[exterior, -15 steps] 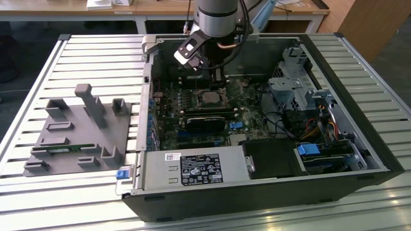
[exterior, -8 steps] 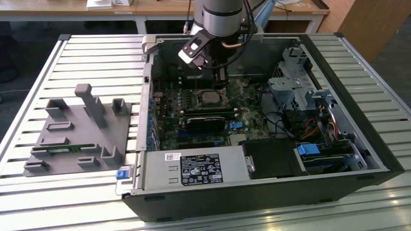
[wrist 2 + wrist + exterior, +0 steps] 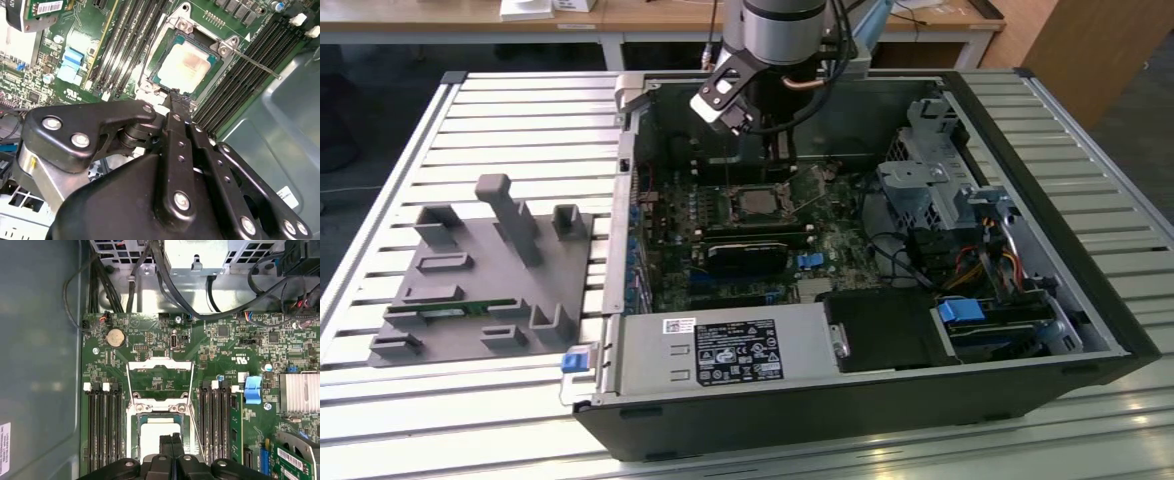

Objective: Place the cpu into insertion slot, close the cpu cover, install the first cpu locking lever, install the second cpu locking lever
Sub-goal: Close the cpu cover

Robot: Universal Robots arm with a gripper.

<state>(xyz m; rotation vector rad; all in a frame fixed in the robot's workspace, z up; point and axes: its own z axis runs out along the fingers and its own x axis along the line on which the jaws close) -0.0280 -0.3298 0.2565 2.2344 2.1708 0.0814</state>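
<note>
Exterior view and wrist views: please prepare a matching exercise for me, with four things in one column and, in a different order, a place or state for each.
Things:
A. cpu
B. gripper
C. grey fixture
D. coin battery

Places or states:
1. on the slatted table, outside the computer case
2. round and silver, on the green board
3. lying in the socket
4. shut, above the socket

Pairs: A-3; B-4; C-1; D-2
</note>
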